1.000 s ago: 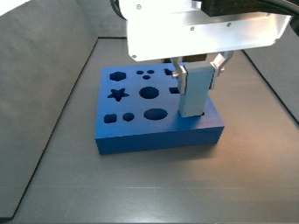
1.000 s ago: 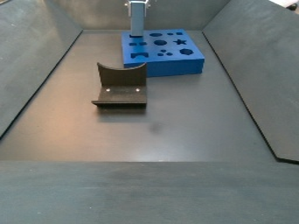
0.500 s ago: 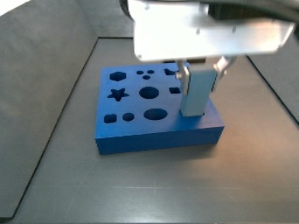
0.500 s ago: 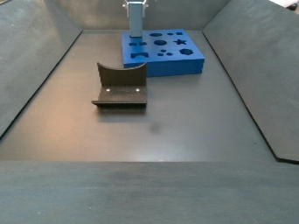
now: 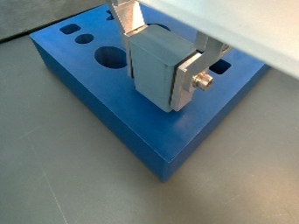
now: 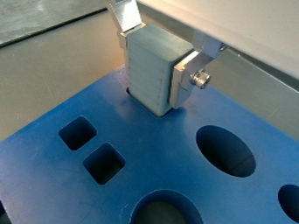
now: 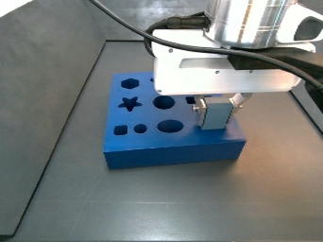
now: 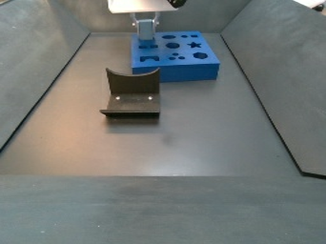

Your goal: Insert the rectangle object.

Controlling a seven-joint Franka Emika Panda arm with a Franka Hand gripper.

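Gripper point(image 5: 167, 54) was clamped on the rectangle object point(image 5: 158, 70), the bar upright between both silver fingers point(image 5: 128, 16). In both wrist views its lower end met the blue block point(image 5: 111, 105) top; whether it sat in a hole could not be told. In a side view the bar point(image 7: 214, 113) stood at the block's point(image 7: 145, 146) 3 o'clock edge. The fixture point(image 8: 130, 92) stood well apart.

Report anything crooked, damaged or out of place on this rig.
Nothing stands out. The pincer holds the rectangle object upright, its lower end in the blue block. The fixture stands square on the floor, apart from the block.
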